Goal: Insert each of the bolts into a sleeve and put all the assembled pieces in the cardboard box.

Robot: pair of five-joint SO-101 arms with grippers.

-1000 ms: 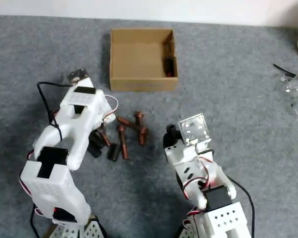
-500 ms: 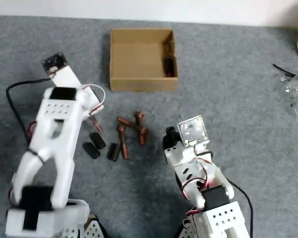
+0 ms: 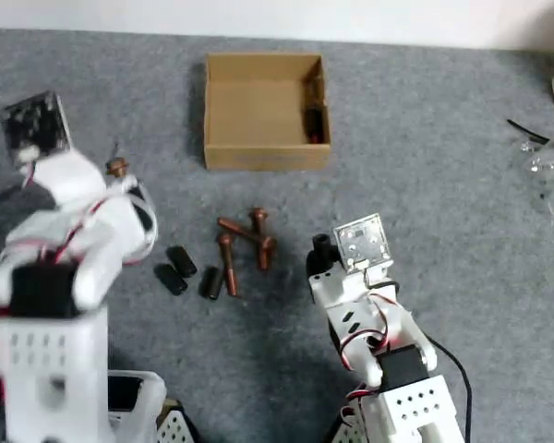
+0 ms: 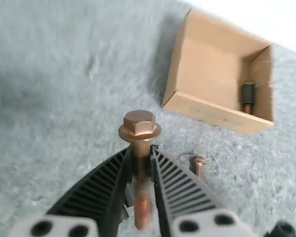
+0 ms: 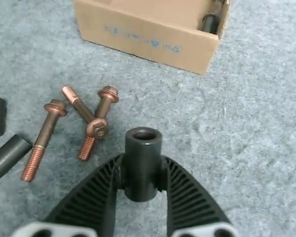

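1. Surface: desk point(image 3: 462, 231) w/ grey felt-like cover over the whole top. A white wall strip point(image 3: 369, 14) runs along the far edge.
2. The cardboard box point(image 3: 263, 159) sits open-topped at far ctr. One assembled piece point(image 3: 314, 121) lies inside, against the wall on the right arm's side.
3. The left claw point(image 4: 139, 154) is up off the desk on the left side, well apart from the box. It's clamped on a bolt point(image 4: 139, 129), shank btwn the jaws & hex head sticking out past the tips.
4. The right claw point(image 5: 142, 170) is near desk ctr, gripped round a black sleeve point(image 5: 143, 145), w/ the open bore showing beyond the tips.
5. Three loose bolts point(image 3: 227, 261) lie in a cluster btwn the arms, some touching or crossing.
6. Three loose sleeves point(image 3: 182, 260) lie flat just beside the cluster on the left arm's side, one right next to a bolt.
7. Far right edge: a clear item point(image 3: 547, 161), too small to tell what, & a thin black cable point(image 3: 526, 132).
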